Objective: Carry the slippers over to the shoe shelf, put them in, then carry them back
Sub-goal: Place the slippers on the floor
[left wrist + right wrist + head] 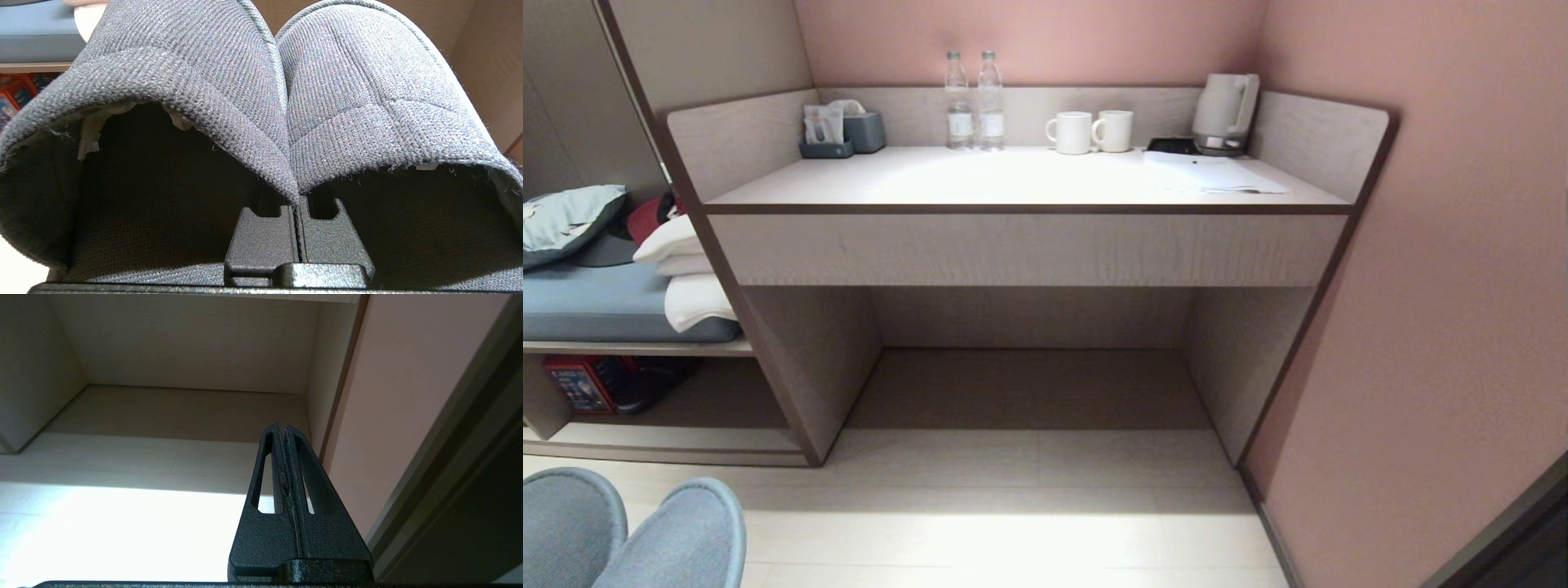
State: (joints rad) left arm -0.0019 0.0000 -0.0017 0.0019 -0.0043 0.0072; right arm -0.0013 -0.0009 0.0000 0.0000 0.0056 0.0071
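While the robot faces it, desk (1029, 175): wide pale wood top with dark brown edging, a deep kneehole (1029, 359) beneath, pink walls behind and to the right.
Bench: blue cushion (596, 306) left of the desk, with a pale green pillow (568, 216), folded white towels (686, 269) and a red and black cap (654, 214) on it.
Shoe shelf (719, 400): low cubby under the cushion; a red box (580, 384) at its left end, print too small to read.
Slippers (261, 81): grey knit pair, side by side, toes pointing away, in the head view's lower left corner.
Left gripper (296, 228): fingers pressed together on the slippers' two touching inner edges.
Right gripper (282, 433): fingers together, holding nothing, pointing at the kneehole.
Kettle (1225, 110): white, back right of the desktop.
Mugs (1090, 131): two, white.
Bottles (972, 102): two clear, white labels unreadable.
Paper (1217, 173): white sheet before the kettle.
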